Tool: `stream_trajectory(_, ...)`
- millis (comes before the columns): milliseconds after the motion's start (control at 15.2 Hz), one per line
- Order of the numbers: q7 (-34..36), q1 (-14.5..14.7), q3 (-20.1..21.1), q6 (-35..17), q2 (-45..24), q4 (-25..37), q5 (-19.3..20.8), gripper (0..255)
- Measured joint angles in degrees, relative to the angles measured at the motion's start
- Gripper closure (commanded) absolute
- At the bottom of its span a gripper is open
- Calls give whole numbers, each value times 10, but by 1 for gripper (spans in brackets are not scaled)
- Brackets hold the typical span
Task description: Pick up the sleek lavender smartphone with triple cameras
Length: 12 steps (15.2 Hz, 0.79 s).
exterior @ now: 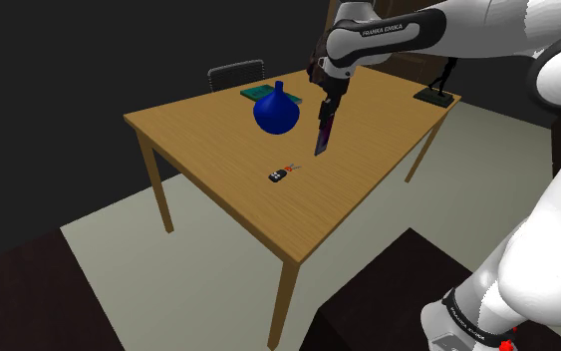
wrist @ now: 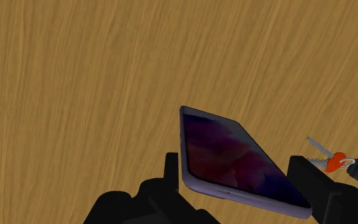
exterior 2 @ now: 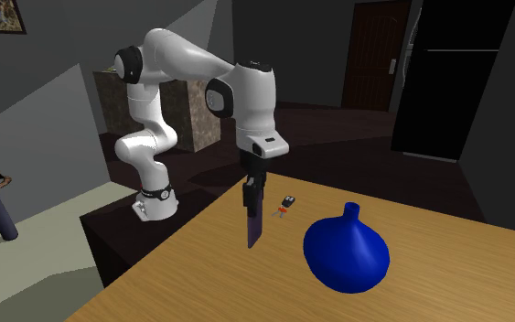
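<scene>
Above the wooden table [exterior: 353,199], the lavender smartphone [exterior: 323,136] hangs upright, apparently clear of the surface, its upper end clamped in the gripper [exterior: 326,108]. It is likely thin, stiff, light and slick, so best pinched across its side edges. The wrist points straight down. In the shoulder view, a blue vase [exterior: 275,113] stands at the phone's 10 o'clock.

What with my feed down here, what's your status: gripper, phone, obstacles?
Gripper shut on dark purple slab smartphone. Phone hangs on end, seemingly off the wooden table. Blue round vase and black key fob nearby, apart from it.
</scene>
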<state>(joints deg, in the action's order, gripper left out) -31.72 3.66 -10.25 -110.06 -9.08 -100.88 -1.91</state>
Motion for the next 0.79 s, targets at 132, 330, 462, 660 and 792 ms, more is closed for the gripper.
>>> stream_trajectory(132,0,0,0,0,0,1,0,255)
stream_trajectory(330,0,0,0,0,-1,1,0,255)
stream_trajectory(462,0,0,0,3,0,2,0,255)
stream_trajectory(660,1,0,0,22,0,20,0,255)
stream_trajectory(792,1,0,0,35,5,29,1,255)
